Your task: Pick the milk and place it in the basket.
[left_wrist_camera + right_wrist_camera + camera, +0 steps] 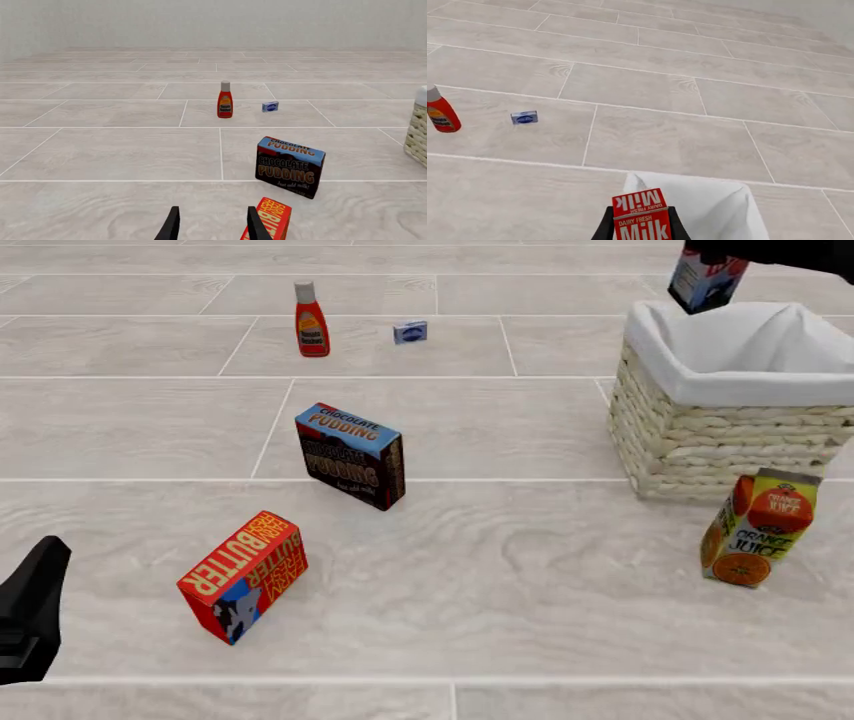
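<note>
The red milk carton (pixel 705 278) hangs in the air over the far rim of the wicker basket (pixel 721 435), at the far right of the front view. My right gripper (pixel 640 226) is shut on the milk (pixel 640 212), with a dark finger on each side. The basket's white lining (pixel 714 202) lies just beyond and below the carton. My left gripper (pixel 215 227) is open and empty, low near the table's front left. Its arm (pixel 30 612) shows at the left edge of the front view.
An orange juice carton (pixel 747 530) stands in front of the basket. A butter box (pixel 244 575) lies just right of my left gripper. A chocolate pudding box (pixel 354 455) stands mid-table. A ketchup bottle (pixel 311 320) and a small blue box (pixel 410 332) are at the far left.
</note>
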### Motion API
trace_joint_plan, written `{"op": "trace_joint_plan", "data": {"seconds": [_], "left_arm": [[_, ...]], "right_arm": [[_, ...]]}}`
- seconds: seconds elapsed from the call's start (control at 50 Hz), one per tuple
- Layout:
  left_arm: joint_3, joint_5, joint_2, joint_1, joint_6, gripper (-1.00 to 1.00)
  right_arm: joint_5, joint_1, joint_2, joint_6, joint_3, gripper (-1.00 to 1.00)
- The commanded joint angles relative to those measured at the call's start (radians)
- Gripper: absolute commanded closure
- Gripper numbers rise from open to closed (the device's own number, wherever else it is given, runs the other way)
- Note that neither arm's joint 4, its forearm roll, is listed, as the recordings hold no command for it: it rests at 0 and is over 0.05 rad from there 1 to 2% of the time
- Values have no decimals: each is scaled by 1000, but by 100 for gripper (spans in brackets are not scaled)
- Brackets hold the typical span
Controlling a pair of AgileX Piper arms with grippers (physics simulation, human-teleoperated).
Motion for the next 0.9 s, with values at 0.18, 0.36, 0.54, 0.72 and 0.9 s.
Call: {"op": "trace_joint_plan", "data": {"seconds": [0.18,0.36,0.54,0.72,0.9], "left_arm": [[0,0,0,0,0,-100],[0,0,0,0,0,-100],[0,0,0,0,0,-100],[0,0,0,0,0,-100],[0,0,0,0,0,-100]], "right_arm": [[22,-94,19,12,-23,100],[30,-123,61,6,-50,100],[44,-140,105,1,-72,100],[56,-161,144,-8,-104,100],[66,-165,174,4,-121,100]]}}
